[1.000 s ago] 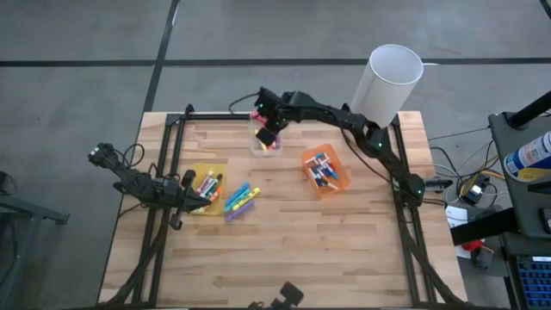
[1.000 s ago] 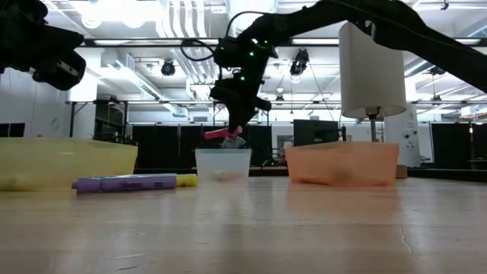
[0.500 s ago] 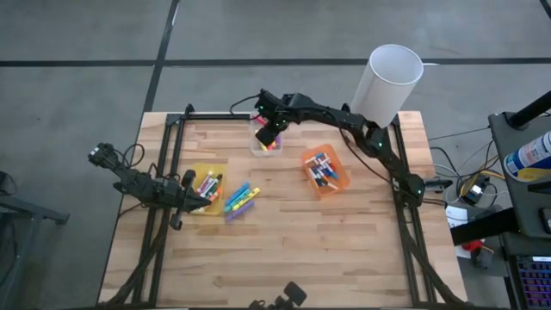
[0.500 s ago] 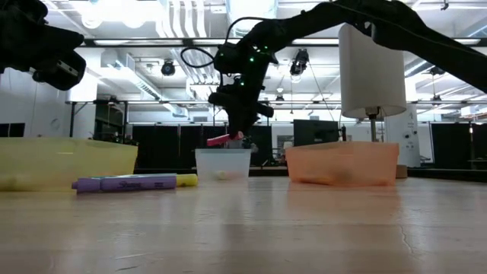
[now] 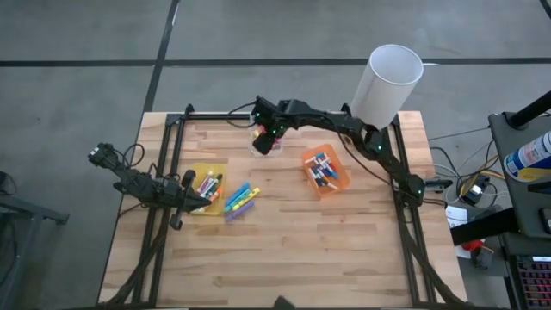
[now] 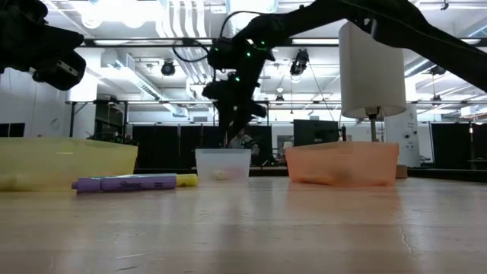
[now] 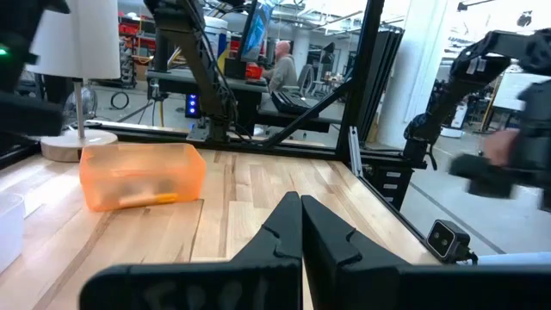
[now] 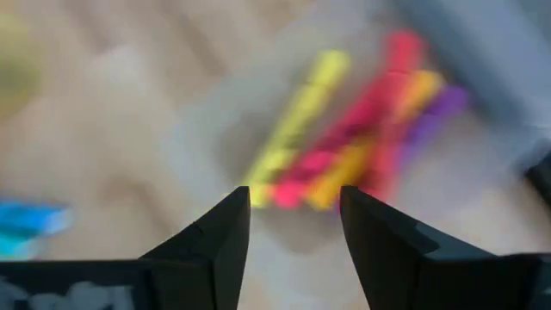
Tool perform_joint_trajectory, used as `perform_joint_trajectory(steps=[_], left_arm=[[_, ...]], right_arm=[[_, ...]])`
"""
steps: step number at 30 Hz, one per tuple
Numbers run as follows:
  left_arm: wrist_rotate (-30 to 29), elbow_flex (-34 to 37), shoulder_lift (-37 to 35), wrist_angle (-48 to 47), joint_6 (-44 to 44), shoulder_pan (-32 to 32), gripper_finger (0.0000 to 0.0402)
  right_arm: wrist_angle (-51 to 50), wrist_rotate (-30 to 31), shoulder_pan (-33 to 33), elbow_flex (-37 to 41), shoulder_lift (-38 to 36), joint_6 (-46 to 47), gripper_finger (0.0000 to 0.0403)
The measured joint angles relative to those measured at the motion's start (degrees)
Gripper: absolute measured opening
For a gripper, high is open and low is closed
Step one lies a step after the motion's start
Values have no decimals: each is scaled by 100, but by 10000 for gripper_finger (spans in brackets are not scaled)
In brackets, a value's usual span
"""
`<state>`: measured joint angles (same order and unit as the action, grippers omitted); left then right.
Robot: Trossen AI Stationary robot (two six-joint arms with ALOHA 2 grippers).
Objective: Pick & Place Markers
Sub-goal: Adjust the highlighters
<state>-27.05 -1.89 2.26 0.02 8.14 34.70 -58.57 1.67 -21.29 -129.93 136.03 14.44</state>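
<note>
My right gripper (image 5: pixel 266 132) (image 8: pixel 294 195) hangs open above the clear bin (image 5: pixel 266 145) (image 6: pixel 223 163) at the table's far side. Between its fingers the right wrist view shows yellow, pink, orange and purple markers (image 8: pixel 353 138) lying in that bin, blurred. More markers, blue, yellow and purple (image 5: pixel 241 200) (image 6: pixel 131 183), lie loose on the table beside the yellow bin (image 5: pixel 207 187). Some markers are also in the yellow bin and in the orange bin (image 5: pixel 326 170). My left gripper (image 5: pixel 187 197) (image 7: pixel 301 202) waits shut at the yellow bin's left side.
A tall white cylinder (image 5: pixel 389 80) (image 6: pixel 371 70) stands at the table's far right corner. The orange bin (image 6: pixel 342 163) sits right of the clear one. A black frame (image 5: pixel 172 120) runs along the table's left, far and right edges. The near half is bare wood (image 5: pixel 293 258).
My right gripper has opened over the clear bin and let go of a pink marker that it held level just above the bin's rim. The marker has dropped out of its fingers into the bin. The gripper has shifted slightly toward the table's near edge.
</note>
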Motion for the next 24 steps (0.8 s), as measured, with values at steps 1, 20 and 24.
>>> perform_joint_trajectory(steps=[1,20,24], left_arm=[[0,0,0,1,1,0,0],[0,0,0,0,0,-2,0],[-1,0,-2,1,1,0,0]], right_arm=[[89,-116,92,0,0,-74,175],[980,-216,2367,294,0,-2932,142],[1517,-213,2634,595,0,-3177,137]])
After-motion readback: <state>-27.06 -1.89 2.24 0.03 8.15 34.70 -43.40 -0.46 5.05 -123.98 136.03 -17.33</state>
